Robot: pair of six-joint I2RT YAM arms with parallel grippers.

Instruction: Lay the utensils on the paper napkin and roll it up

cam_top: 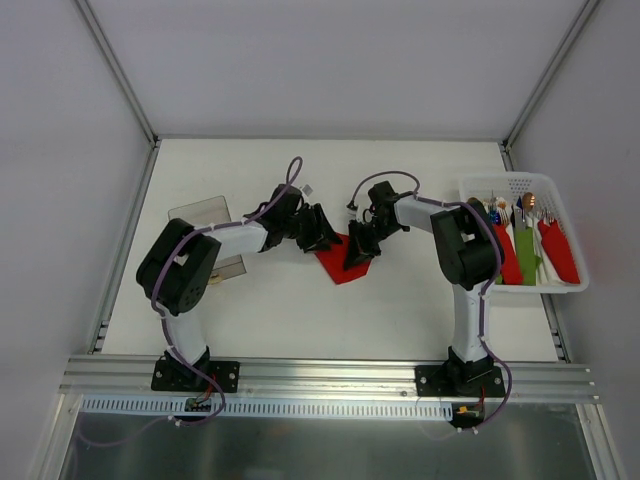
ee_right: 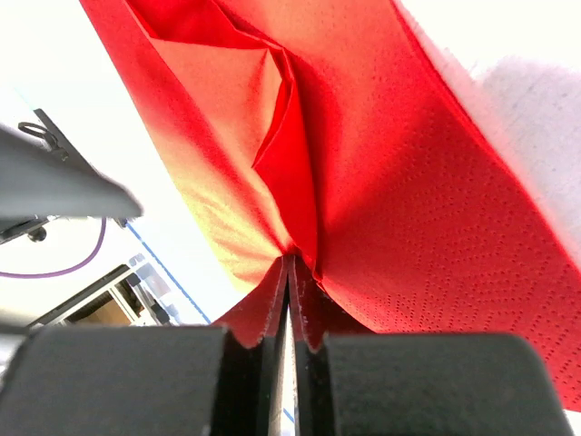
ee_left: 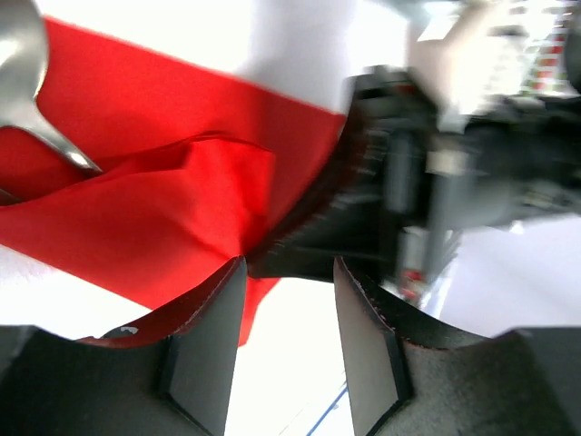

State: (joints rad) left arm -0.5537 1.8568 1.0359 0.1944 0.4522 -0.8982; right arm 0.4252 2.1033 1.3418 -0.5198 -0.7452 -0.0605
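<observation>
Top cam: I've got both arms reaching to mid table (cam_top: 300,310), heads facing each other over the red napkin (cam_top: 340,266). L gripper (cam_top: 322,232) sits at the napkin's upper-left edge, R gripper (cam_top: 355,250) at its upper-right. The two are v. close, nearly touching.

R wrist cam: R gripper (ee_right: 289,292) is clamped tight on the napkin (ee_right: 390,209), w/ a pinched fold running up from between the fingers (ee_right: 136,372) and no gap between them. The sheet fans out from the pinch, creased, w/ a loose flap on the left side.

L wrist cam: L gripper (ee_left: 289,269) has its fingers (ee_left: 204,350) spread, bare table showing in the gap, nothing between them. Napkin (ee_left: 163,218) edge runs along the left finger. Can't tell if it touches. The R gripper (ee_left: 427,182) is right in front, blurred, its tip at the napkin corner.

Utensils: I only see a spoon (ee_left: 27,82), top-left of L wrist cam, and a bit of a second utensil at the left edge below it. The spoon's silver, bowl lying on the napkin, handle going under a raised fold. Anything else is hidden by the fold. From top cam the cutlery isn't visible, as the grippers cover it.

Far right of the table: white basket (cam_top: 520,184) holding rolled bundles (cam_top: 527,258), red and green, well apart from the napkin.
</observation>
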